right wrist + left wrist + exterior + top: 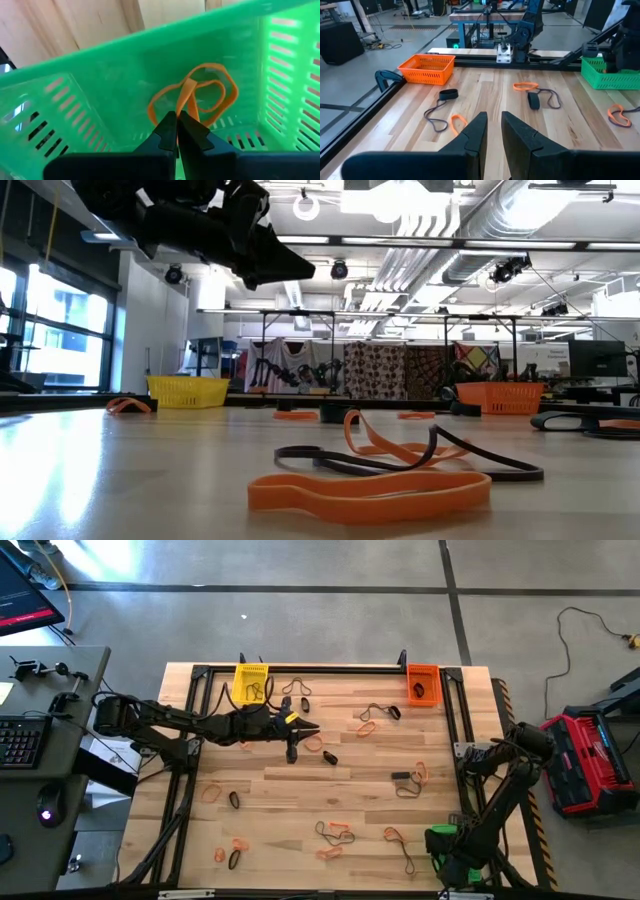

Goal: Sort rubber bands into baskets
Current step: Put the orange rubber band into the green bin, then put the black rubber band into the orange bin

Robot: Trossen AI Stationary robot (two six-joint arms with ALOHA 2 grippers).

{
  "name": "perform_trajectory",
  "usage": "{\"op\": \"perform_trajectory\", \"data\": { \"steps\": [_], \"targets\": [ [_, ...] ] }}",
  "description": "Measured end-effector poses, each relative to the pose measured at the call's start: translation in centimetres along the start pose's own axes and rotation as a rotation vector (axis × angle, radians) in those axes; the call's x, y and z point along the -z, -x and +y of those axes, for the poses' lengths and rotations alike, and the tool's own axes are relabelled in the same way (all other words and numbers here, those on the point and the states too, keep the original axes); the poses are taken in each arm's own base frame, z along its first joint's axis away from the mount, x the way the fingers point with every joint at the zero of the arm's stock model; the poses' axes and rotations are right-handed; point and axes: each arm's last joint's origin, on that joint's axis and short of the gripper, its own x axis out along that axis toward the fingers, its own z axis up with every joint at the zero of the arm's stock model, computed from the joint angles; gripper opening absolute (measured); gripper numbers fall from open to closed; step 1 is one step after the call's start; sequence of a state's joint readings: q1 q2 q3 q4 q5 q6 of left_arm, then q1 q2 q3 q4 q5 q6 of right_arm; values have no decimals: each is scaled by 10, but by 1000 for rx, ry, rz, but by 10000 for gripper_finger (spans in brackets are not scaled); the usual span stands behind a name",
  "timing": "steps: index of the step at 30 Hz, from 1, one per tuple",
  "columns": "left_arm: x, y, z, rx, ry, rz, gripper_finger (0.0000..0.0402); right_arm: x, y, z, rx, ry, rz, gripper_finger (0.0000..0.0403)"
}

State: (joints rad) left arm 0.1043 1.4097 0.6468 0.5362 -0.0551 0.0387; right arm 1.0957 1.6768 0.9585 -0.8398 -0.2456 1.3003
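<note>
Overhead, the left arm reaches across the far half of the table; the left gripper [312, 726] hangs above the wood just right of the yellow basket [250, 682]. Its fingers [472, 136] stand a narrow gap apart and hold nothing. Ahead of them in the wrist view lie an orange band [458, 123], a black band [448, 94] and a thin dark loop trailing from it.

The right arm is folded down at the near right corner. The right gripper [177, 124] is inside the green basket [100, 85], fingers closed on an orange-tan band [200, 95] whose loops lie against the basket floor. In the overhead view the green basket [441, 839] is largely hidden by the arm.

The orange basket [423, 683] sits at the far right corner of the table [270, 780], and the yellow basket at the far left; both contain dark bands. Many more bands, orange and black, are scattered over the table, with clusters near the centre right [410, 777] and the near edge [335, 832]. At table height, an orange band [370, 490] lies nearest the camera with a black band [400, 465] draped behind it.

A red and black case [585, 758] stands on the floor to the right of the table.
</note>
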Motion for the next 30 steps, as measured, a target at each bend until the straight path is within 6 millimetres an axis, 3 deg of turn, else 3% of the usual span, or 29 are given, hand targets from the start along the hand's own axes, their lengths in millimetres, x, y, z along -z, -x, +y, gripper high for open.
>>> {"op": "perform_trajectory", "data": {
  "steps": [6, 18, 23, 30],
  "targets": [
    [0, 0, 0, -1, -14, 1, 45, -2, 5, 3, -15, -11, -2, 15],
    [1, 0, 0, 0, -19, 5, 45, -11, 11, 0, -20, -60, 46, 115],
    [2, 0, 0, 0, -19, 17, 45, -11, 14, 1, -13, -68, 58, 115],
    [2, 0, 0, 0, -19, 17, 45, -8, 41, 11, 9, -64, 47, 90]
  ]
}}
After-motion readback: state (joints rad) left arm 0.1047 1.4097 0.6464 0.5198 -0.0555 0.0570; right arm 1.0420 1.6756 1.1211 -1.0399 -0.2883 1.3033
